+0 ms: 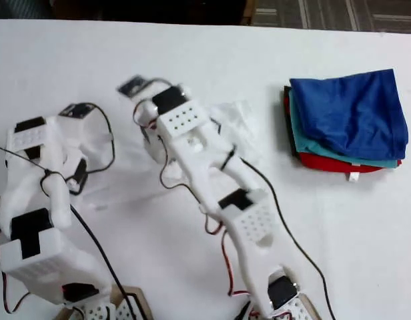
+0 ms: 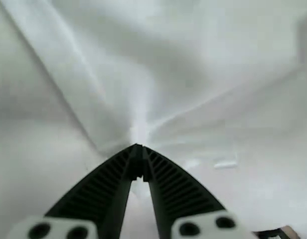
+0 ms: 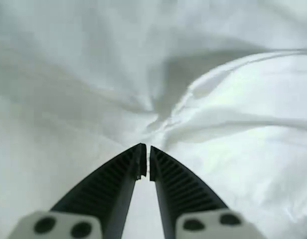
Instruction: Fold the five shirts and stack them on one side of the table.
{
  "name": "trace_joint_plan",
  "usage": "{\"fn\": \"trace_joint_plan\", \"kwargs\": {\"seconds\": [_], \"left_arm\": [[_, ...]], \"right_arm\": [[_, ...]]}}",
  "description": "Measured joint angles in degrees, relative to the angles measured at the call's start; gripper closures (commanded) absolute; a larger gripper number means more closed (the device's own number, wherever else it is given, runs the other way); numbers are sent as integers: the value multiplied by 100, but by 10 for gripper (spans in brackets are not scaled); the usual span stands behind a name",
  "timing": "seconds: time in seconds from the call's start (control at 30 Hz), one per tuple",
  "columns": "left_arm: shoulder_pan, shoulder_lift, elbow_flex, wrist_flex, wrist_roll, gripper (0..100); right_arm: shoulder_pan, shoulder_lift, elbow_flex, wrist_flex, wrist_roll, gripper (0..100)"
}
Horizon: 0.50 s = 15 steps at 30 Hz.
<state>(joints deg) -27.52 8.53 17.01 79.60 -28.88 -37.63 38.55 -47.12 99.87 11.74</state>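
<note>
A white shirt (image 1: 240, 121) lies crumpled on the white table (image 1: 339, 227), between and beneath both arms. The left arm (image 1: 39, 160) bends over the shirt's left part, the right arm (image 1: 192, 140) over its middle. My left gripper (image 2: 138, 151) is shut on a raised fold of the white shirt (image 2: 143, 89), with creases running out from its tips. My right gripper (image 3: 145, 150) is shut too, its tips pinching a bunched ridge of the white shirt (image 3: 228, 114). Folded shirts are stacked at the right: a blue shirt (image 1: 355, 110) on top, then a teal shirt (image 1: 305, 143) and a red shirt (image 1: 325, 163).
A dark edge (image 1: 286, 100) shows along the left side of the stack, at its bottom. Cables (image 1: 92, 240) trail from both arms across the near table. Bare table lies at the far left (image 1: 45, 60) and near right. Floor shows beyond the far edge (image 1: 325, 13).
</note>
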Motion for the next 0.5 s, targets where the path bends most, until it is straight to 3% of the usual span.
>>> {"fn": "trace_joint_plan", "kwargs": {"seconds": [0.17,0.33,0.5], "left_arm": [[-185,9,-492,237,659,956],[-422,9,-527,35,1213,771],[-571,290,-615,-211,1644,762]], "right_arm": [[703,-1037,0,18,0,978],[1371,-1978,299,18,62,978],[1424,-3235,1644,18,571,979]]}}
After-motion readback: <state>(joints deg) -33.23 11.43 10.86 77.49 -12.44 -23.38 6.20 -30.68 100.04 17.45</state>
